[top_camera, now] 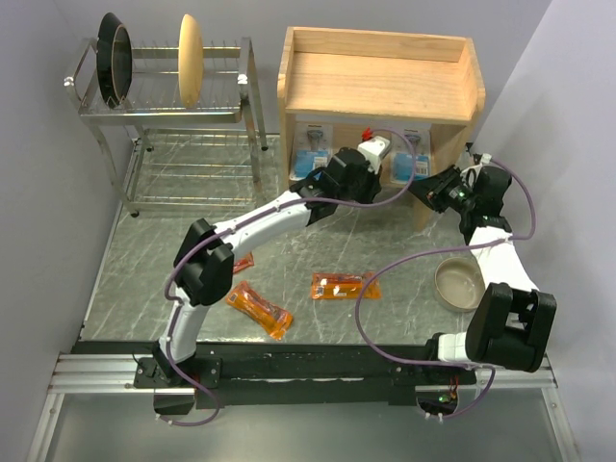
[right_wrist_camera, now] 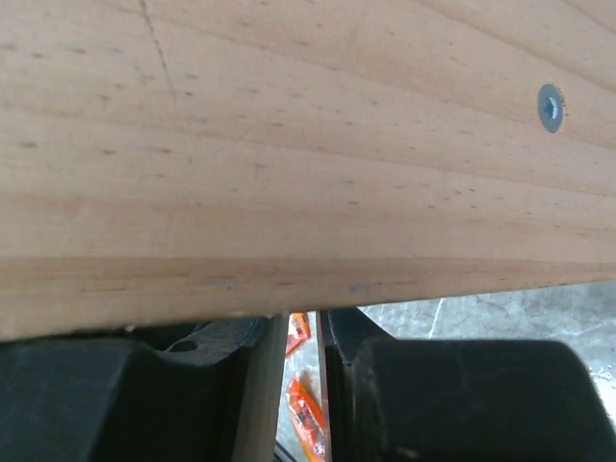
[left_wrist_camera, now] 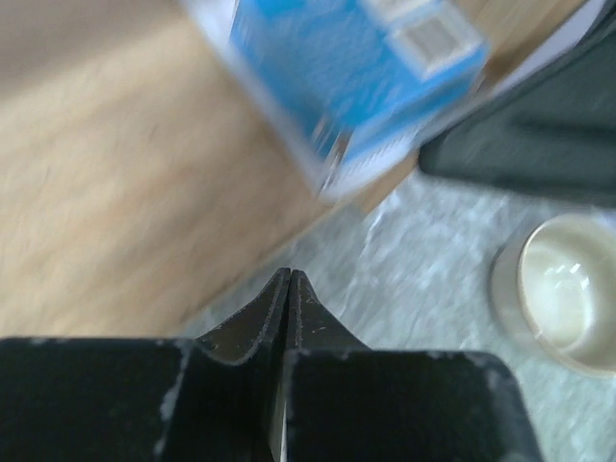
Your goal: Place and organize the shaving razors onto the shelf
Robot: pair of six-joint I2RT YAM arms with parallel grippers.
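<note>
From above, we see the shelf [top_camera: 385, 46] at the far side of the counter [top_camera: 404, 252]. Its upper tier is bare. Two blue-and-white razor cards stand on the lower tier, one at the left [top_camera: 312, 150] and one at the right [top_camera: 405, 164]. The left arm reaches between them, and the right arm comes in at the shelf's right side panel.

Three orange razor packets lie on the counter, well apart from the shelf. One [top_camera: 258, 308] is near the left arm's base and one [top_camera: 344, 286] is in the middle. A third [top_camera: 244, 262] is half hidden under the left arm. A bowl [top_camera: 460, 282] sits by the right arm, and a wire dish rack [top_camera: 164, 111] stands at the far left.

The left wrist view shows what the top view cannot. The left end effector [left_wrist_camera: 290, 274] is clenched, with its fingers pressed together on nothing. It sits just off a blurred blue card [left_wrist_camera: 356, 67] that rests on pale wood.

In the right wrist view, a wooden board with one screw fills most of the picture. The right end effector [right_wrist_camera: 300, 327] is released, and its fingers stand slightly parted just below the board. We glimpse orange packets through the gap. A pale strip lies against one finger, and we cannot tell what it is.
</note>
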